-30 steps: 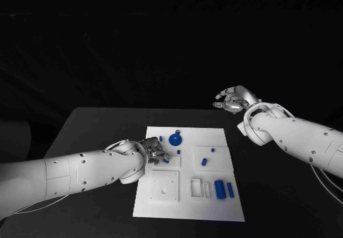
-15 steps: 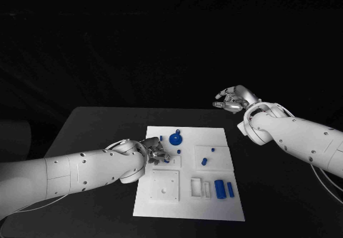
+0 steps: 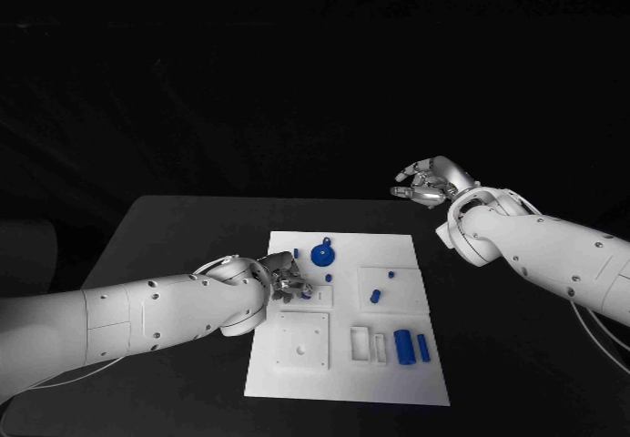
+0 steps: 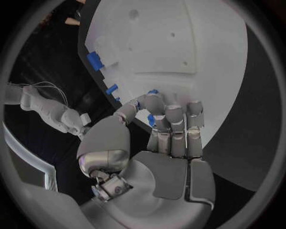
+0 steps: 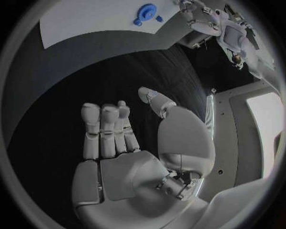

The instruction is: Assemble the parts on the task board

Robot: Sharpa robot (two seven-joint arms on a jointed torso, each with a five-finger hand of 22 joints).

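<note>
1. Head view: the left hand [image 3: 287, 278] sits at the board's [image 3: 394, 378] left edge, fingers bent onto a small blue part [image 3: 305, 294] (whether it is truly pinched, I cannot tell).
2. The right hand [image 3: 427, 183] hangs at the table's far edge, fingers curled, holding nothing.
3. A blue disc [image 3: 323, 257] lies near the board's far edge.

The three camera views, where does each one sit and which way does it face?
Head view: on the robot's head, looking down at the task board; both arms show.
Left wrist view: behind the left hand, facing the board.
Right wrist view: behind the right hand, held off the board at the black table's far edge.
Shared: head and right wrist views both show the round blue part.
</note>
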